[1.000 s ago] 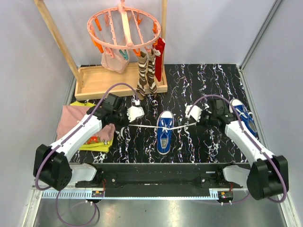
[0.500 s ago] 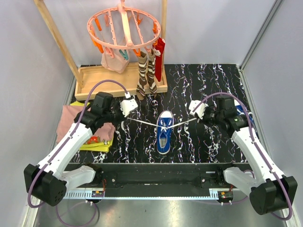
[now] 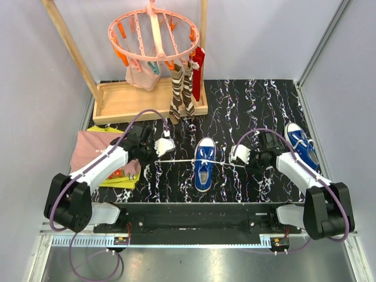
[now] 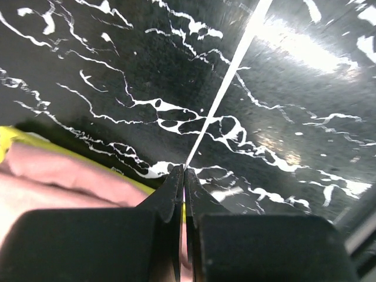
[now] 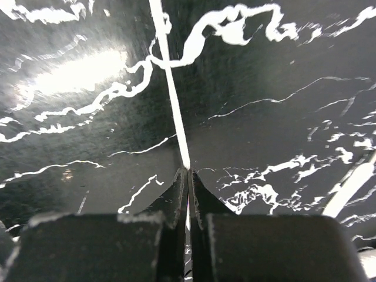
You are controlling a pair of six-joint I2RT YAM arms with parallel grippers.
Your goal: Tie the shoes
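Marbled table (image 3: 258, 100) holds shoe (image 3: 204, 163), taut lace (image 4: 223, 88), rack (image 3: 126, 101), socks (image 3: 182, 94), perhaps folded clothes (image 3: 94, 154)

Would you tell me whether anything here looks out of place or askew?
The right sneaker sits askew at the right edge of the mat, far from the centre sneaker. A heap of clothes lies at the mat's left edge. Nothing looks spilled or damaged.
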